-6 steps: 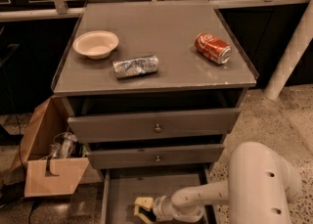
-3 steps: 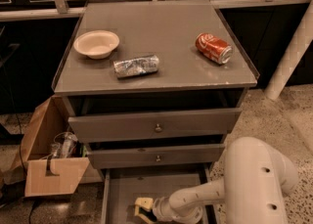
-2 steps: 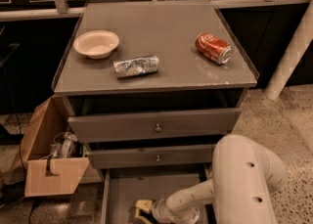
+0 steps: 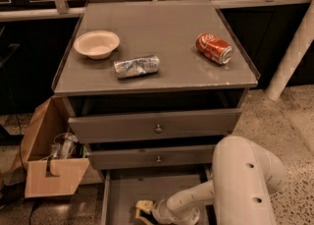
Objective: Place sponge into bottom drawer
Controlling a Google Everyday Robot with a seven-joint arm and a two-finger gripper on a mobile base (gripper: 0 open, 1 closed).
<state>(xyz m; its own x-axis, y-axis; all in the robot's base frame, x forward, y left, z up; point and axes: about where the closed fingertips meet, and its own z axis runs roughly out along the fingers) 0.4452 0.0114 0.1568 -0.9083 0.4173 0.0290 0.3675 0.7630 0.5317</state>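
Observation:
The bottom drawer (image 4: pixel 121 190) is pulled open at the foot of the grey cabinet, a shallow grey tray. My white arm (image 4: pixel 245 177) bends down from the right into it. My gripper (image 4: pixel 147 213) is low inside the drawer at the bottom edge of the view. A pale yellow bit of the sponge (image 4: pixel 143 205) shows right at the gripper's tip, just over the drawer floor. I cannot tell whether it is held or resting there. Its green top is not clear to see.
On the cabinet top lie a cream bowl (image 4: pixel 96 43), a crumpled foil packet (image 4: pixel 137 66) and a red soda can (image 4: pixel 214 48). The two knobbed upper drawers (image 4: pixel 157 126) stand slightly open. A cardboard box (image 4: pixel 46 170) stands at the left, a white post (image 4: pixel 292 57) at the right.
My arm's upper link has shifted a little left and upward. The gripper and the sponge stay at the same spot in the drawer.

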